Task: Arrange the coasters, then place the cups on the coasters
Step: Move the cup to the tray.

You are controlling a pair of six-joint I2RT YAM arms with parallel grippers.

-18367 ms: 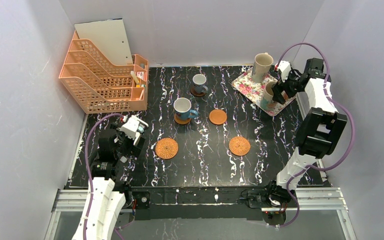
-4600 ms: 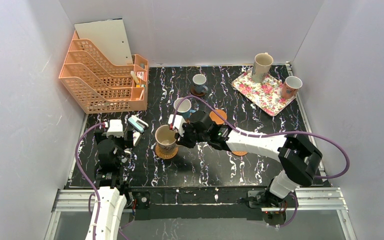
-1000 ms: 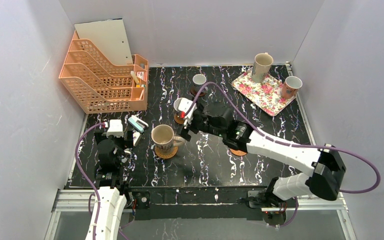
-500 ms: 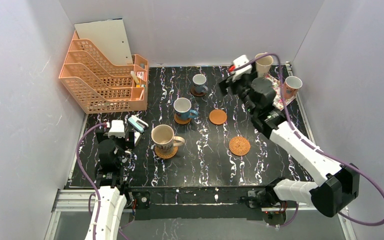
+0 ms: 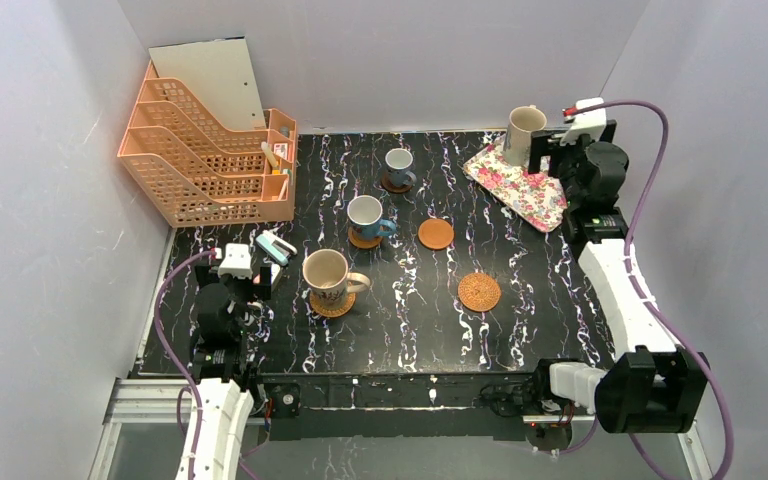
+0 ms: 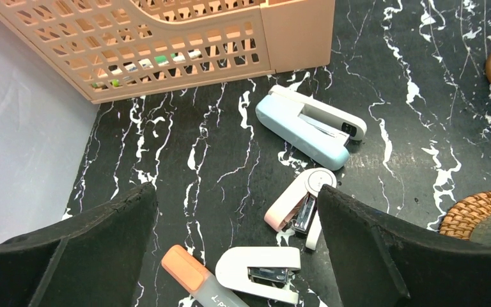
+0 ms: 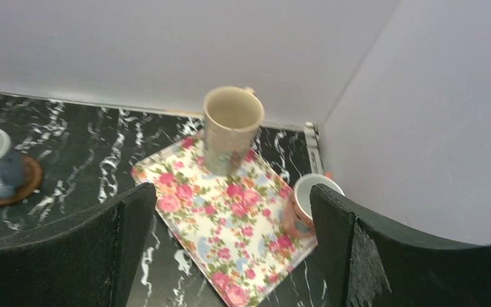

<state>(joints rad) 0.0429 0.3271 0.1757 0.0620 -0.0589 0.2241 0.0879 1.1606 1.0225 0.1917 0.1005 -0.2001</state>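
Note:
One large beige cup [image 5: 327, 273] stands on the left wicker coaster [image 5: 332, 304]. Two blue cups [image 5: 366, 214] [image 5: 398, 162] sit on brown wooden coasters further back. A wood coaster [image 5: 436, 234] and a wicker coaster [image 5: 479, 291] lie bare. The other tall beige cup [image 7: 231, 126] stands on the floral tray [image 7: 230, 224]; the small orange cup [image 7: 302, 209] sits at the tray's right corner, beside my right fingers. My right gripper [image 7: 232, 195] hovers open and empty above the tray. My left gripper [image 6: 236, 198] is open and empty at the table's left.
An orange file rack [image 5: 205, 150] fills the back left corner. Under my left gripper lie a blue stapler [image 6: 310, 133], a pink stapler [image 6: 292, 203], a white stapler [image 6: 259, 274] and an orange highlighter [image 6: 185, 274]. Walls close in on three sides.
My right arm has swung from the middle of the table to the back right over the tray, still open. The beige cup stays on the wicker coaster. The left arm has not moved.

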